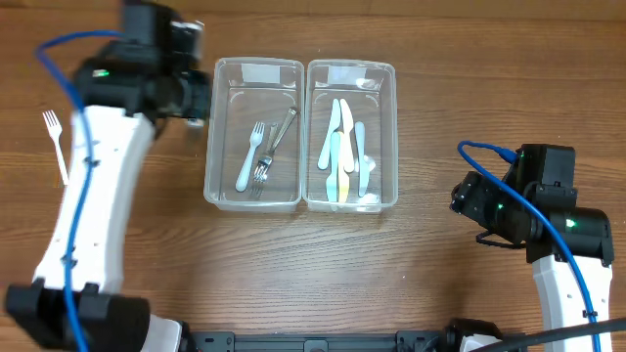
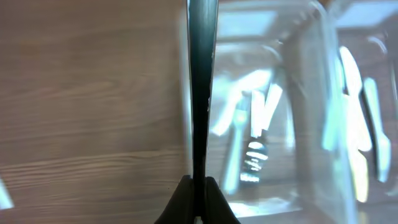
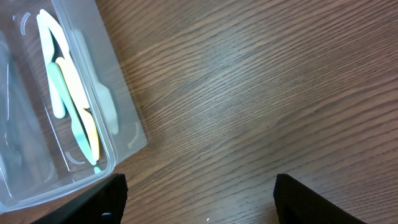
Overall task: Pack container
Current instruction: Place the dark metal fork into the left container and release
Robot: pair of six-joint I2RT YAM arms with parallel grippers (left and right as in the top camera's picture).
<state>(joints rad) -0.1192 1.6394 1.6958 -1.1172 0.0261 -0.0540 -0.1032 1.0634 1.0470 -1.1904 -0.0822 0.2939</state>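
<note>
Closest to me, at about 4 o'clock from the boxes, the right gripper [image 3: 200, 186] is hanging over bare table [image 1: 293, 274] with its fingers spread wide and nothing between them. It is well apart from the right container [image 1: 394, 137], where the plastic knives [image 1: 342, 152] are lying.

Farther out, at 9 o'clock, I am seeing one loose white fork [image 1: 56, 142] lying flat on the wood, outboard of the left arm. I judge that it is another piece left to pack. It belongs in the left container [image 1: 208, 147] with the other forks [image 1: 259, 156].

Farthest away, at 10 o'clock from that box, the left gripper [image 2: 199, 74] is moving fast, high above the table near its outer wall. Its fingers are pressed together, and I am seeing a long thin utensil held between them.

My worry is that wall. The box looks light, and a sideways swing could shove it into its neighbour. The fork is thin and flat, so a closing pinch may skid it away. The arm may also sweep it while crossing.
</note>
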